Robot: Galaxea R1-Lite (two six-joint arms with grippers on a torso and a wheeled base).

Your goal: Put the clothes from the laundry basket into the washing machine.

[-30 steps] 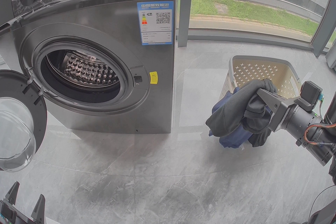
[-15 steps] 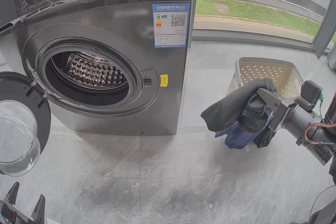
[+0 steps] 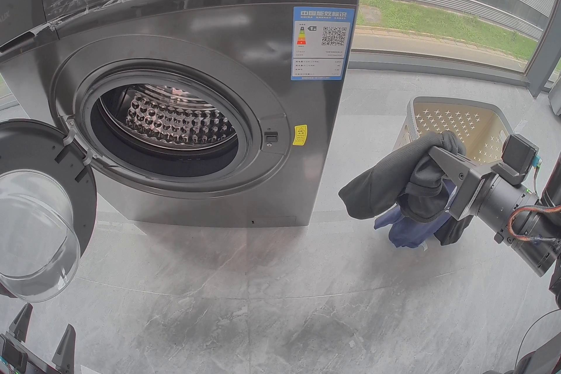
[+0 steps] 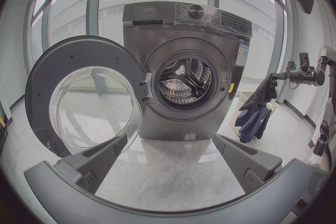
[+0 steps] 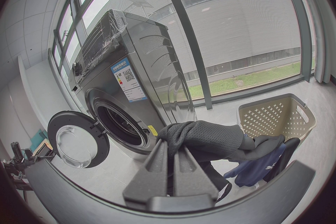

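My right gripper [image 3: 437, 154] is shut on a bundle of clothes [image 3: 397, 182], dark grey with a blue piece hanging below, held in the air just in front of the beige laundry basket [image 3: 461, 121]. The same clothes [image 5: 206, 137] drape over the closed fingers [image 5: 171, 161] in the right wrist view. The grey washing machine [image 3: 193, 59] stands to the left with its round door [image 3: 35, 217] swung wide and the drum [image 3: 169, 121] showing no clothes in the part I see. My left gripper [image 4: 168, 151] is open, low down, facing the machine.
Grey tiled floor [image 3: 280, 299] lies open between the machine and the basket. A glass wall with metal posts [image 3: 543, 42] runs behind the basket. The swung door takes up room at the machine's left.
The whole head view has shifted, so the machine and basket sit further right in the picture. The clothes bundle hangs in the right gripper much as before.
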